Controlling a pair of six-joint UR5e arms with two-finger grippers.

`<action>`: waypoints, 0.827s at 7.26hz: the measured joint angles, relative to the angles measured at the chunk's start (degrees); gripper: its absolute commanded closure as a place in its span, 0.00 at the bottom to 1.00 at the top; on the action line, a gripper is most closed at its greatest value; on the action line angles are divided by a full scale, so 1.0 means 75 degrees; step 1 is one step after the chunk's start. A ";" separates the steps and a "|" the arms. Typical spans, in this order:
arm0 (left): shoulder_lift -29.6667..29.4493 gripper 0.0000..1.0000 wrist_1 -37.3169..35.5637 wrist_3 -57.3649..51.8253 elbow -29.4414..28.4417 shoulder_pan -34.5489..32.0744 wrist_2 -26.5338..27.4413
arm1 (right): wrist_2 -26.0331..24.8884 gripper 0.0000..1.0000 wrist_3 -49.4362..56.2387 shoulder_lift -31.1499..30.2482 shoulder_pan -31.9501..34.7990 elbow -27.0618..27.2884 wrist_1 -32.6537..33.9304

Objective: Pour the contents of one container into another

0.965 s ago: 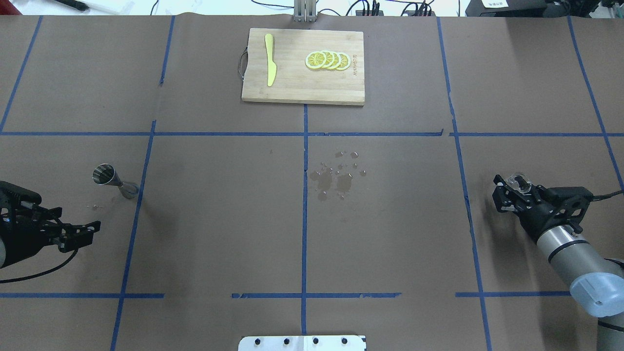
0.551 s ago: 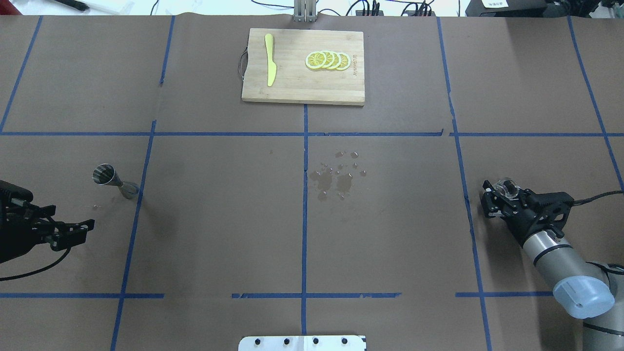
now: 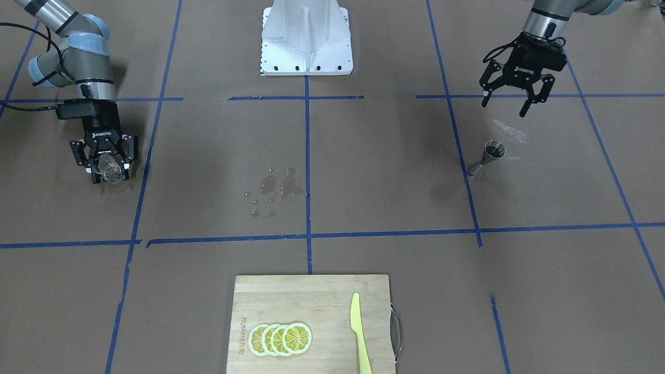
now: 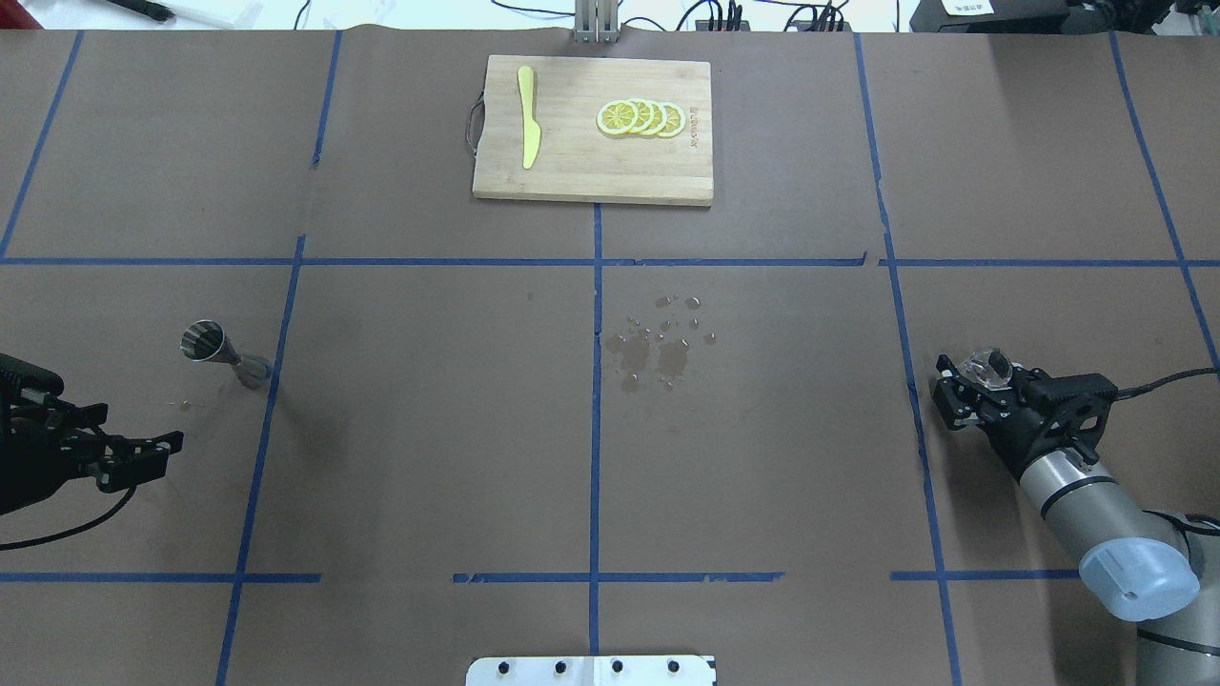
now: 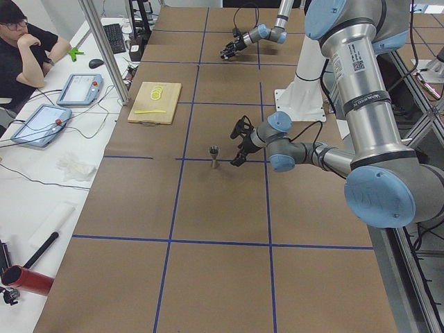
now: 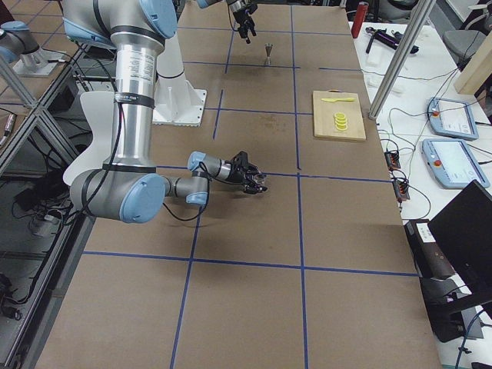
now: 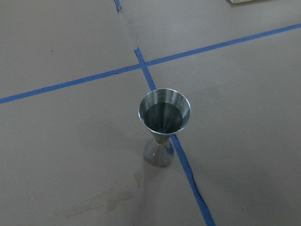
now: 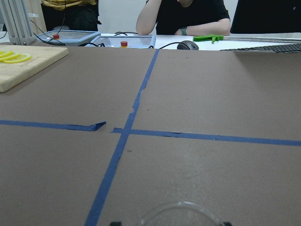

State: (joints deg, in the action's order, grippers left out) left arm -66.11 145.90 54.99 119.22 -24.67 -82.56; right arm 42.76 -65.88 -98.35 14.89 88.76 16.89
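Brown paper crossed with blue tape lines (image 4: pixel 596 457) covers the table. The steel jigger (image 4: pixel 221 349) stands upright on the robot's left side, its foot touching a tape line, and the left wrist view shows a darker disc inside its upper cone that looks like liquid. The left gripper (image 3: pixel 503 106) hangs above the paper near the jigger, towards the robot's base and apart from it, its 2 fingers spread wide with nothing between them.

At the far right side of the table the right gripper (image 3: pixel 110 174) is opening around the clear drinking glass (image 3: pixel 108 169), letting it go, 1 finger on each side of it. The gripper sits low over the paper. Only the glass's rim shows at the bottom edge of the right wrist view. Whether its base touches the table I cannot tell. Glass and jigger are well apart, with the whole middle of the table between them.

Spilled drops (image 4: pixel 658 348) mark the paper near the centre, just beside the middle tape line. At the far edge lies a bamboo cutting board (image 4: pixel 591 181) carrying 4 overlapping lemon slices (image 4: pixel 640 118) and a yellow knife (image 4: pixel 527 116), the 2 apart from each other.
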 measured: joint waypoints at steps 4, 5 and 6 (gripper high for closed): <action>-0.0008 0.00 0.0000 0.0004 0.0033 -0.0019 -0.0076 | 0.0299 0.00 0.0440 -0.0356 0.0032 0.0475 0.0048; -0.0009 0.00 0.0000 0.0004 0.0088 -0.0023 -0.0153 | 0.0559 0.00 0.0497 -0.0728 0.0037 0.0729 0.0070; -0.0009 0.00 0.0000 0.0004 0.0118 -0.0029 -0.0197 | 0.0925 0.00 0.0518 -0.1156 0.0039 0.1102 0.0089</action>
State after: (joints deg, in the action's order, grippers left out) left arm -66.18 145.90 55.02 120.10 -24.89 -84.04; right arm 49.70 -61.99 -107.02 15.18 97.03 17.56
